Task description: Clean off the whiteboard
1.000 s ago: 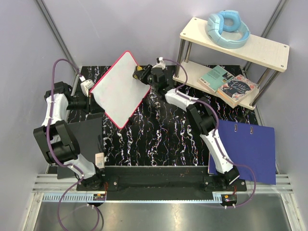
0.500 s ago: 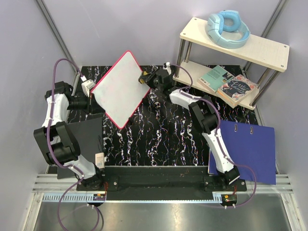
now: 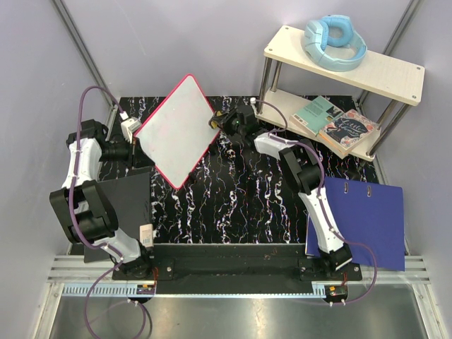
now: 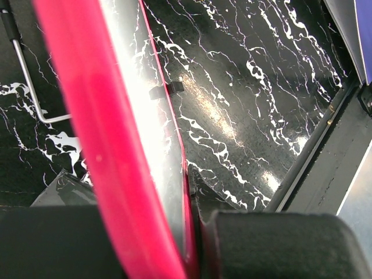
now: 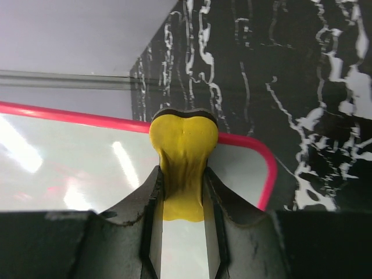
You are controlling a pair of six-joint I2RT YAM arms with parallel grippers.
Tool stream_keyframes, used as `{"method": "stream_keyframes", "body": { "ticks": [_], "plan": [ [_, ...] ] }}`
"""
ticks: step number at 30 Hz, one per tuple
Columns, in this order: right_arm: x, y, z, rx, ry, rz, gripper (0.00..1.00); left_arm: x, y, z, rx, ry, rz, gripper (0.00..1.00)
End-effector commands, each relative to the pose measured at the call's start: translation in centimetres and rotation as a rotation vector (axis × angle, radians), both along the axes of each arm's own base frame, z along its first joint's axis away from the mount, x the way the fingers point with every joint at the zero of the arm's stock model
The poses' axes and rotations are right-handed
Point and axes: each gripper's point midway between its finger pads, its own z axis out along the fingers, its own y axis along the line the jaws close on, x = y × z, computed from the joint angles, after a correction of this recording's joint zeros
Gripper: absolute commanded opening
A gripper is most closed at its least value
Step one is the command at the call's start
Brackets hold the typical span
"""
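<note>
- Left claw (image 3: 132,143) is clenched on the whiteboard (image 3: 176,131), pinching the red rim at the board's left corner.
- From the left wrist, the whiteboard (image 4: 139,116) is seen almost edge-on. Its rim runs from the claw (image 4: 195,232) up the picture, with the table (image 4: 250,87) below and beyond it.
- Right claw (image 3: 217,121) is clamped on a yellow pad (image 3: 211,122), and its arm reaches from the right toward the board's right corner.
- From the right wrist, the yellow pad (image 5: 183,148) sticks out between the two fingers of the claw (image 5: 183,203). Its tip overlaps the rim near the rounded corner, above the white face (image 5: 75,174).
- The board sits over the far-left part of the table (image 3: 240,191), white face up toward the top camera.
- It is turned like a diamond: one corner points to the back wall, the opposite one to the arm bases.
- Being nearly square, it has no clear long axis. Its far-to-near diagonal leans slightly right at the far end.
- Whether the near corner rests on the table cannot be told.
- A black panel (image 3: 131,205) lies near the left arm's base, and a blue folder (image 3: 367,219) lies at the right edge.
- A shelf (image 3: 385,70) at the far right carries headphones (image 3: 335,39), with books (image 3: 335,123) on its lower level.
</note>
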Motion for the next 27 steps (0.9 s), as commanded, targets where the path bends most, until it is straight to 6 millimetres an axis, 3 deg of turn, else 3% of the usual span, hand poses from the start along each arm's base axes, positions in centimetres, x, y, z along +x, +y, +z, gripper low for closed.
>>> {"method": "stream_keyframes", "body": {
  "ticks": [1,6,10,13,15,16,17,18,19,20,21,22,24,27],
  "plan": [
    [-4.8,-0.3,-10.3,-0.184,0.240,0.064,0.00,0.1,2.9,-2.8,0.306,-0.087,-0.096,0.00],
    [-4.4,1.1,-8.1,-0.199,0.167,0.118,0.00,0.1,2.8,-2.8,0.303,-0.083,-0.096,0.00],
    [-3.8,2.8,-4.8,-0.225,0.075,0.148,0.00,0.2,2.8,-2.9,0.303,-0.083,-0.099,0.00],
    [-2.3,4.1,-0.7,-0.200,-0.004,0.126,0.00,0.1,2.7,-2.9,0.306,-0.085,-0.102,0.00],
    [-1.9,4.5,-0.2,-0.203,-0.014,0.126,0.00,0.1,2.8,-3.0,0.309,-0.082,-0.102,0.00],
    [-1.1,5.0,2.0,-0.187,-0.060,0.125,0.00,0.1,2.8,-2.9,0.312,-0.082,-0.102,0.00],
    [-0.8,5.3,2.6,-0.182,-0.073,0.126,0.00,0.1,2.9,-3.0,0.314,-0.083,-0.102,0.00],
    [-0.7,5.4,1.8,-0.195,-0.055,0.132,0.00,0.2,2.9,-3.0,0.316,-0.083,-0.103,0.00],
    [-0.2,5.9,4.1,-0.169,-0.096,0.137,0.00,0.1,2.9,-3.0,0.320,-0.085,-0.105,0.00],
    [0.1,6.2,4.7,-0.161,-0.108,0.137,0.00,0.1,2.9,-2.9,0.323,-0.088,-0.107,0.00],
    [0.3,6.3,3.6,-0.175,-0.089,0.140,0.00,0.1,3.0,-3.0,0.325,-0.084,-0.105,0.00],
    [0.6,6.9,6.0,-0.147,-0.140,0.148,0.00,0.0,2.9,-3.1,0.322,-0.080,-0.107,0.00],
    [0.9,7.2,6.6,-0.140,-0.160,0.150,0.00,0.0,2.9,-3.2,0.323,-0.079,-0.110,0.00],
    [1.4,7.2,9.7,-0.122,-0.238,0.134,0.00,-0.1,2.9,-3.3,0.325,-0.074,-0.112,0.00]
  ]
}}
